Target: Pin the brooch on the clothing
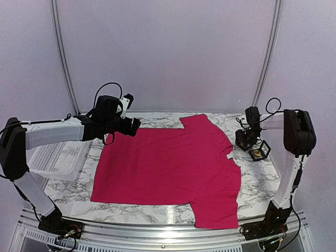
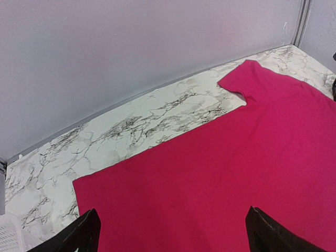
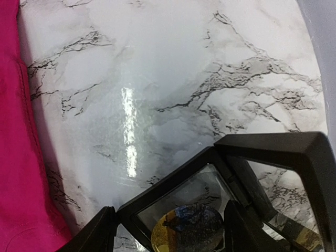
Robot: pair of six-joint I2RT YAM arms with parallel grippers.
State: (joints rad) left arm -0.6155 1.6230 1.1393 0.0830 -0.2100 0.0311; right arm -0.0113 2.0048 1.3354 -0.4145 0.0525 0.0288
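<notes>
Top external view, straight to the clothing: crimson-pink T-shirt spread flat over the middle of the tabletop. Hem toward the left edge, neck and small white label toward the right edge, one sleeve at the far edge, the other close to the near edge.

Soft, light, limp stuff by the look of it. Likely to bunch under a push and to slip on the glossy marble. Best pinched up in a small fold, or pressed flat just beside the pinning spot. No stiff part to grab anywhere.

Outward to the right edge: brooch, a small round gold-and-blue piece, lying in an open black display box just beside the neckline. Probably rigid and light, best taken by its rim; pin side hidden.

Right pincer gaping wide, fingers either side of the box's near corner, nothing gripped. Left pincer also spread wide and empty, hovering over the shirt's corner near the far-left of the tabletop.

White mesh basket off the left edge.

Count: one shirt, one brooch, one box, one basket, two pincers.
</notes>
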